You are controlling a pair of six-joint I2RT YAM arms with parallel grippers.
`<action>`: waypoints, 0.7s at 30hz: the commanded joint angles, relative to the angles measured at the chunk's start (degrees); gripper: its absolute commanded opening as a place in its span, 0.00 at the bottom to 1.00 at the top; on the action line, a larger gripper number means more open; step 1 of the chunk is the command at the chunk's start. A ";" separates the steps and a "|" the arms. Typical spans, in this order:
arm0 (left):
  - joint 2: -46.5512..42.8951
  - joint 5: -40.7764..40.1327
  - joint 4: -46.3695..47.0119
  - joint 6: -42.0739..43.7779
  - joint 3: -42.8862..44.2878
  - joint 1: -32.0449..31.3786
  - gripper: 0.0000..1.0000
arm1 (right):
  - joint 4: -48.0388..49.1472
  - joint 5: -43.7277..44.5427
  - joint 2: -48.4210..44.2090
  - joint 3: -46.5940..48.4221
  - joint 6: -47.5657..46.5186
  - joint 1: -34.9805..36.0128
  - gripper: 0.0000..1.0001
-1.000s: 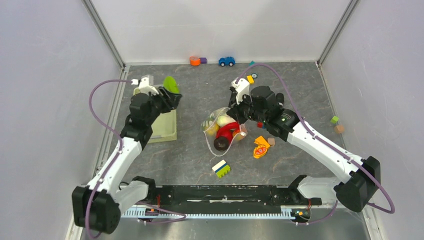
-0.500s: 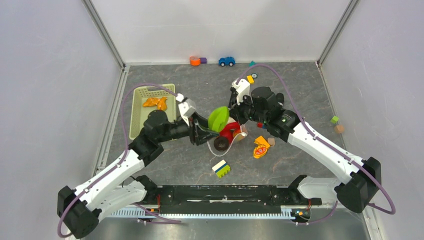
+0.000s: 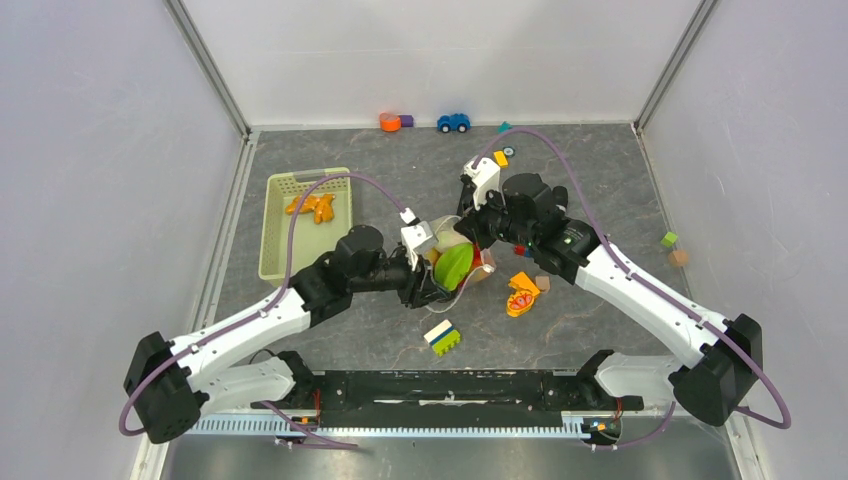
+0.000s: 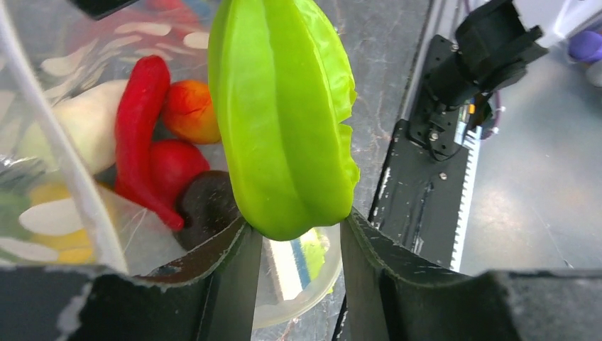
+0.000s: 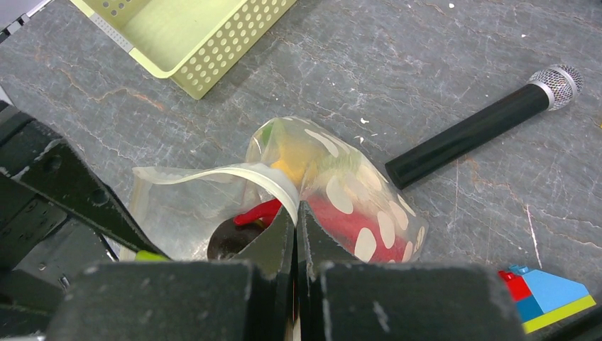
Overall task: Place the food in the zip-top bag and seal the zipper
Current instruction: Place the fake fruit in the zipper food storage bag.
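My left gripper (image 3: 432, 282) is shut on a bright green ridged fruit (image 4: 284, 114) and holds it at the open mouth of the zip-top bag (image 5: 355, 192); the fruit also shows in the top view (image 3: 453, 265). Inside the bag lie a red chili (image 4: 138, 135), an orange piece (image 4: 190, 111), a white piece (image 4: 85, 124) and a dark purple piece (image 4: 206, 206). My right gripper (image 5: 297, 213) is shut on the bag's rim at the whitish zipper (image 5: 248, 174), holding the mouth up and open.
A pale green basket (image 3: 305, 222) with an orange piece (image 3: 312, 206) stands at the left. An orange-and-red lumpy toy (image 3: 522, 294), a building block (image 3: 442, 337), a black microphone (image 5: 483, 128), a blue toy car (image 3: 453, 122) and small blocks (image 3: 673, 247) lie around.
My left arm swung from the basket to the bag with the green fruit, and now holds it at the bag's mouth. The right gripper has not moved.
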 commanded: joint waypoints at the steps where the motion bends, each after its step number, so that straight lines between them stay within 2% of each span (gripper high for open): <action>1: -2.56 -6.79 -1.04 2.44 0.63 -0.27 0.43 | 3.11 -0.39 -1.73 0.33 -0.25 0.21 0.00; 8: -7.04 -10.96 -1.75 2.08 -1.45 -0.31 0.48 | 3.11 -1.03 -1.53 0.32 0.21 0.19 0.00; 16: -5.16 -9.44 -4.82 2.78 -0.66 -0.31 0.53 | 3.13 -1.27 -2.01 0.12 0.50 0.18 0.00; 17: -5.10 -9.51 -4.95 2.72 -0.46 -0.31 0.55 | 3.15 -1.21 -2.02 0.08 0.50 0.21 0.00; 18: -5.13 -9.46 -4.87 2.70 -0.43 -0.31 0.63 | 3.19 -1.10 -1.94 0.11 0.45 0.24 0.00; 20: -5.66 -9.75 -4.69 2.32 -0.03 -0.31 0.85 | 3.17 -1.05 -1.96 0.11 0.46 0.20 0.00; 21: -6.05 -10.27 -4.69 2.06 0.19 -0.31 0.92 | 3.17 -1.22 -2.00 0.13 0.49 0.15 0.00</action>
